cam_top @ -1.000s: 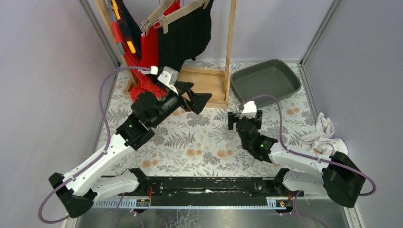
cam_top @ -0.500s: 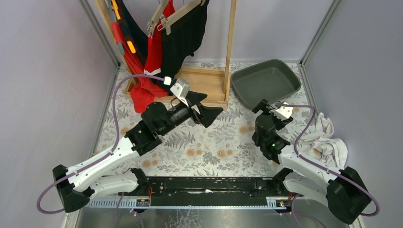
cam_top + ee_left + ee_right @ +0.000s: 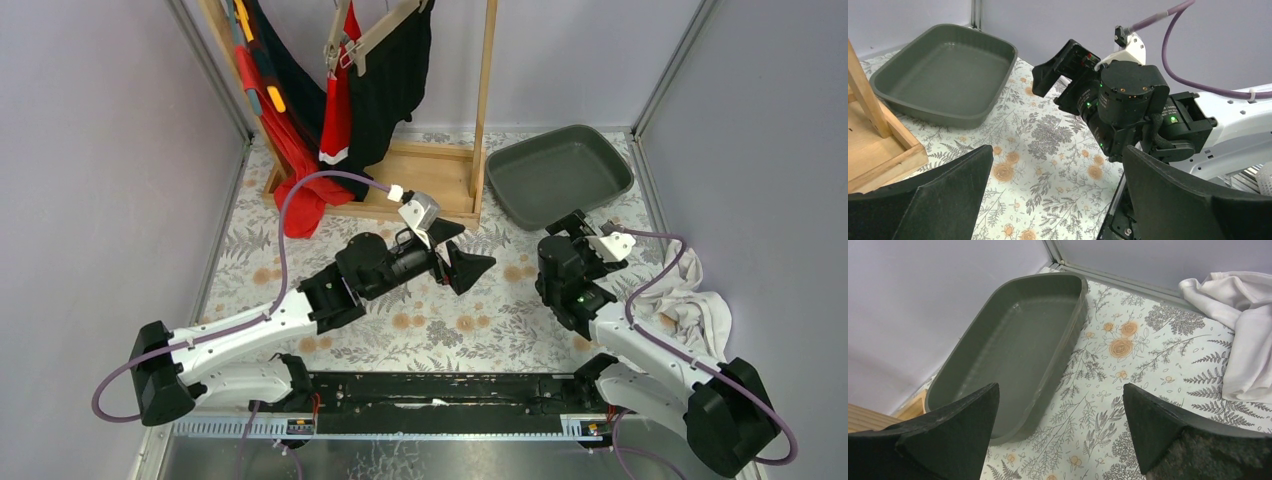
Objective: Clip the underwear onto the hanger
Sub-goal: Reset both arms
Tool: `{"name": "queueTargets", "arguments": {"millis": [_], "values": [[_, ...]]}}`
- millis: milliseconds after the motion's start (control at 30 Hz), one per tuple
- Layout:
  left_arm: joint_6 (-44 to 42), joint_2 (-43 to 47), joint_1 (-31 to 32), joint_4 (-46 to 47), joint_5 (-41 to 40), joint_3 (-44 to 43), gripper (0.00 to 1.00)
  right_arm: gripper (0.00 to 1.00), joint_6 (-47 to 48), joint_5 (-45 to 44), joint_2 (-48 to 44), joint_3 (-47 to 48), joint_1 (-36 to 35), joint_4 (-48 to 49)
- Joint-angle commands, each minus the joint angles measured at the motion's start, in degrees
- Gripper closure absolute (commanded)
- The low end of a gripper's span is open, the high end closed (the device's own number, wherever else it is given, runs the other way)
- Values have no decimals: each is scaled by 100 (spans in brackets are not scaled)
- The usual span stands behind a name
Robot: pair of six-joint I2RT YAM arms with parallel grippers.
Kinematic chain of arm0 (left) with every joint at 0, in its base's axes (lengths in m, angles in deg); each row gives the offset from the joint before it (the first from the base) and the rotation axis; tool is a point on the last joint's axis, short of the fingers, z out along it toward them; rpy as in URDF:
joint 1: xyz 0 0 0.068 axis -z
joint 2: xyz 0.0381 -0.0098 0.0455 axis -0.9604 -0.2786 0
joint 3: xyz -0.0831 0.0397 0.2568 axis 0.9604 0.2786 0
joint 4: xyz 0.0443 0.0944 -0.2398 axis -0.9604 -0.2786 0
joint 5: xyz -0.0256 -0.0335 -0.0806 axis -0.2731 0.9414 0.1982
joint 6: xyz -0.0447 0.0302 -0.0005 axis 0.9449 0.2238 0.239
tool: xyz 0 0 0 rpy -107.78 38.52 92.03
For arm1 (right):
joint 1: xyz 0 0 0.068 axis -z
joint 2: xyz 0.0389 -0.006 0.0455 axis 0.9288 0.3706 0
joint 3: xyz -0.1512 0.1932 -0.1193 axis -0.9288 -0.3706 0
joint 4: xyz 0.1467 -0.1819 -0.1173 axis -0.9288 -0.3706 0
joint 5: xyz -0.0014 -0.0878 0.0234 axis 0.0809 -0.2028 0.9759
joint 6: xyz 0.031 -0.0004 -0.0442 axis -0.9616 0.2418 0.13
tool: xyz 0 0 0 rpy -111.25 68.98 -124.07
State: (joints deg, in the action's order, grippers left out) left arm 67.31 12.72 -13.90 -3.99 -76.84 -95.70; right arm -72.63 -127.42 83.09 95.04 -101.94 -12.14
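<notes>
Crumpled white underwear (image 3: 698, 300) lies on the floral table by the right wall; in the right wrist view the underwear (image 3: 1243, 310) lies up and to the right of my fingers. Wooden clip hangers (image 3: 385, 22) hang on the rack at the back, carrying a black garment (image 3: 385, 90) and a red one (image 3: 338, 110). My left gripper (image 3: 470, 262) hovers open over mid-table, nothing between its fingers (image 3: 1058, 152). My right gripper (image 3: 573, 226) is open and empty, pointing at the tray's near edge (image 3: 1060, 387), left of the underwear.
A dark green tray (image 3: 560, 172) sits at the back right, its rim (image 3: 1068, 340) just ahead of the right fingers. The wooden rack base (image 3: 430, 180) and post (image 3: 485, 100) stand behind the left gripper. More red cloth (image 3: 300, 175) drapes at the rack's left. The right arm (image 3: 1128, 100) fills the right part of the left wrist view.
My left arm has swung right, away from the rack to mid-table; the red garment has fallen back to hang. My right gripper moved right and turned toward the tray.
</notes>
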Motion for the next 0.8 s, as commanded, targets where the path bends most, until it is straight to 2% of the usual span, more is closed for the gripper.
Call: {"name": "queueTargets", "arguments": {"millis": [0,267,467,767], "values": [[-351,13,24,498,-196,-17,0,1,-411,204,-160,-14,29,-14],[-544,-215,29,801,-28,-43,0,1,157,454,-200,8,29,-100],[-579,-313,31,724,73,-139,0,1,191,597,-328,-84,30,93],[-519,-238,31,609,-144,-136,0,1,78,796,-21,30,29,18]]}}
